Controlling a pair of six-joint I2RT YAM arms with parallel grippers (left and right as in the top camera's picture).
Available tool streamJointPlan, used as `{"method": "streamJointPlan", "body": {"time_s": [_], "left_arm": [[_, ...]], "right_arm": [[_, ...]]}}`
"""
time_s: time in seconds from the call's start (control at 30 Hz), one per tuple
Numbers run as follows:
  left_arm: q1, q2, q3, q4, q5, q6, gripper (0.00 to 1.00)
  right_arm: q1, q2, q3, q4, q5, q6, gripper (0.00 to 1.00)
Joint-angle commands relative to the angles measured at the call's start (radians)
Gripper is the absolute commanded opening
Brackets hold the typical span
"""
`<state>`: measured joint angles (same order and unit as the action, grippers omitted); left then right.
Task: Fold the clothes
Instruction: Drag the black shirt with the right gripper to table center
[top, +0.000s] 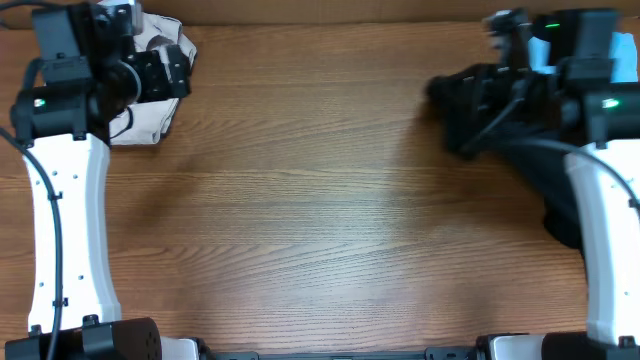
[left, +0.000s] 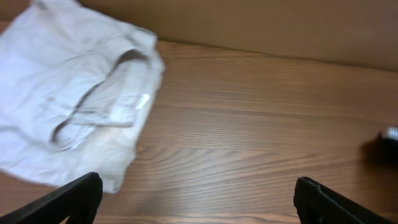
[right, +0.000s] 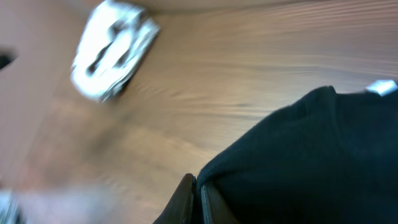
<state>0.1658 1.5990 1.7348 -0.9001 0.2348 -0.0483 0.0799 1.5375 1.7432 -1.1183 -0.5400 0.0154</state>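
Because both pieces are thin, limp cloth, they will sag, crease and slide over the wood rather than keep any shape. Each therefore needs a hold at a corner or hem, not in the bunched middle. The white garment (left: 74, 99) lies crumpled at the far left corner of the table (top: 320, 200), with a loop-like seam or strap showing on top. The left gripper (left: 196, 199) hovers just beside it, fingers spread wide and holding nothing. The dark garment (right: 311, 162) hangs from the raised right gripper at the far right side, well apart from the white one. It looks thicker and a little heavier, so it should drag more when pulled flat. The right gripper (right: 198, 202) has its fingers pressed together at the near edge of that dark cloth; the wrist view is blurred, but it seems to be pinching the hem. My judgement is that folding proper has not begun: the dark piece first wants spreading out in the middle of the table, taken by two corners so it does not twist.
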Motion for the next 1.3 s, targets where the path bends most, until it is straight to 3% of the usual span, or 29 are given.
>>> {"method": "streamJointPlan", "body": {"time_s": [0.0, 0.37, 0.73, 0.77, 0.83, 0.93, 1.1, 1.27], "left_arm": [[0.057, -0.033, 0.024, -0.012, -0.013, 0.018, 1.00], [0.156, -0.095, 0.024, -0.016, -0.013, 0.022, 1.00], [0.162, -0.116, 0.024, -0.019, -0.028, 0.027, 1.00], [0.162, -0.116, 0.024, -0.020, -0.028, 0.027, 1.00], [0.162, -0.116, 0.024, -0.025, -0.028, 0.027, 1.00], [0.161, -0.116, 0.024, -0.038, -0.023, 0.046, 1.00], [0.149, -0.115, 0.021, -0.114, 0.037, 0.101, 1.00], [0.080, -0.112, -0.030, -0.226, 0.074, 0.124, 0.99]], "right_arm": [[0.175, -0.031, 0.041, 0.007, -0.013, 0.042, 0.04], [0.612, -0.026, 0.093, 0.010, 0.167, 0.144, 0.04], [0.710, 0.038, 0.091, 0.088, 0.211, 0.146, 0.04], [0.710, 0.046, 0.091, 0.098, 0.211, 0.146, 0.07], [0.710, 0.064, 0.091, 0.107, 0.226, 0.146, 0.43], [0.702, 0.090, 0.091, 0.102, 0.299, 0.154, 0.70], [0.605, 0.082, 0.091, 0.057, 0.382, 0.209, 0.82], [0.429, 0.039, 0.091, -0.045, 0.357, 0.252, 0.85]]}}
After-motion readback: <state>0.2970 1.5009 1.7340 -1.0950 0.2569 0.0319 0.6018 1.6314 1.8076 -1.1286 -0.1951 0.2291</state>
